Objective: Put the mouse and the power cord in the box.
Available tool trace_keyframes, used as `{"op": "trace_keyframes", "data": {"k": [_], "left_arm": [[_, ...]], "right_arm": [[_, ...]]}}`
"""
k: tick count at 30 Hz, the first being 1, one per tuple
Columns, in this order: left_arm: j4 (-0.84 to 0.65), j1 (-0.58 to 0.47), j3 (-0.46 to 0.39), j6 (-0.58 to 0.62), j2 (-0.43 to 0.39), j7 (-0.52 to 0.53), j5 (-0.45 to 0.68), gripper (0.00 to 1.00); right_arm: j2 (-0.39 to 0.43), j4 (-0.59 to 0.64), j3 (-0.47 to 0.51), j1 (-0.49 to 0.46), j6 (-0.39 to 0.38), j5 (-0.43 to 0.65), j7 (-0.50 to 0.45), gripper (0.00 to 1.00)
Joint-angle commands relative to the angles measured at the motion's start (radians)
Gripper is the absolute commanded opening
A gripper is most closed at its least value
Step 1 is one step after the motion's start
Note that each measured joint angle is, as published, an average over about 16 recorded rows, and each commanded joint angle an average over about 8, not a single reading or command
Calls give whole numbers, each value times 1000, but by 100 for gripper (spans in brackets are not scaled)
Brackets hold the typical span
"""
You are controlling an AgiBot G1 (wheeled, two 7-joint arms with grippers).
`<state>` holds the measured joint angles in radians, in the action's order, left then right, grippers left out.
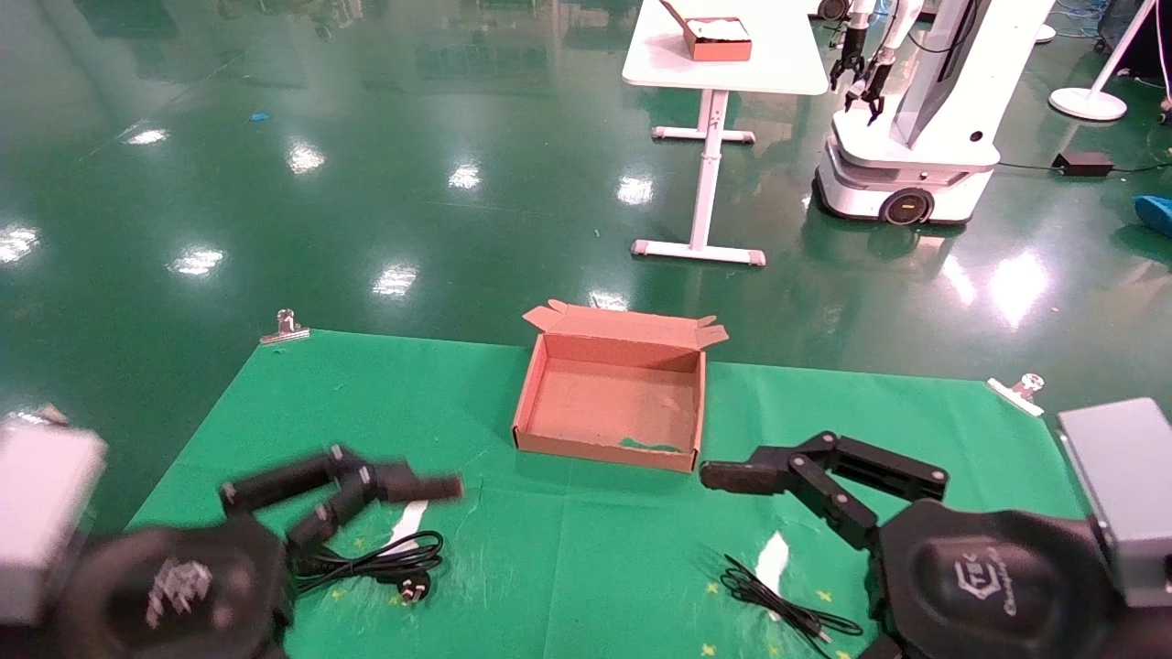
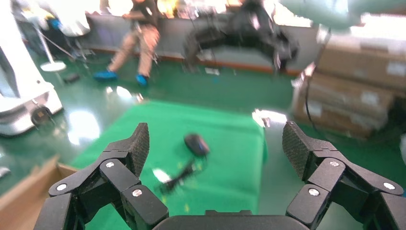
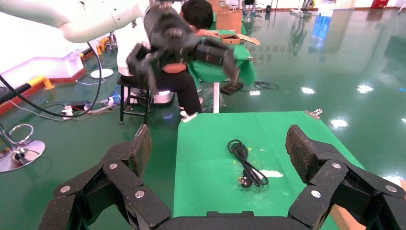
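The brown box (image 1: 540, 403) stands open at the cloth's far middle, its inside bare. The power cord (image 1: 385, 560) (image 3: 246, 163) lies coiled on the near left, with its plug toward me. My left gripper (image 2: 215, 143) hovers open above it, its far finger (image 1: 417, 488) blurred. On the near right lies the mouse (image 2: 196, 143) with its thin cable (image 1: 778, 604) (image 2: 178, 175). In the head view the right arm hides the mouse's body. My right gripper (image 3: 220, 143) is open and empty beside that cable, its far finger (image 1: 732, 476) close to the box's near right corner.
Metal clips (image 1: 284, 328) (image 1: 1021, 389) pin the green cloth's (image 1: 586, 567) far corners. Beyond the table are the green floor, a white table (image 1: 723, 64) carrying a small brown box, and another white robot (image 1: 906, 137). Cardboard cartons (image 2: 354, 91) are stacked off the table's right side.
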<state>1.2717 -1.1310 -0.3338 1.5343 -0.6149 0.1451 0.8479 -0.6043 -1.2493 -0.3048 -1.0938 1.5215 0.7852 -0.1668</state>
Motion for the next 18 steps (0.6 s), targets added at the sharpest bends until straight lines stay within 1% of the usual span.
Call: {"op": "trace_keyframes", "data": {"k": [1, 4, 7, 9, 13, 18], "left_arm": [[1, -7, -7, 17, 3, -8, 22, 100], [-23, -77, -69, 39, -7, -50, 144, 100], [-79, -163, -145, 46, -33, -105, 284, 100], [-139, -223, -201, 44, -62, -150, 381, 100], [-312, -325, -294, 26, -147, -250, 546, 100], [-571, -418, -374, -31, -267, -389, 704, 100]], "right_arm": [[3, 2, -1, 2, 4, 6, 2, 100], [8, 50, -39, -30, 36, 78, 30, 100], [10, 114, -94, -87, 55, 184, 85, 100], [1, 172, -135, -130, 53, 264, 132, 100], [-43, 317, -209, -215, 25, 430, 234, 100], [-140, 527, -282, -295, -23, 595, 355, 100]]}}
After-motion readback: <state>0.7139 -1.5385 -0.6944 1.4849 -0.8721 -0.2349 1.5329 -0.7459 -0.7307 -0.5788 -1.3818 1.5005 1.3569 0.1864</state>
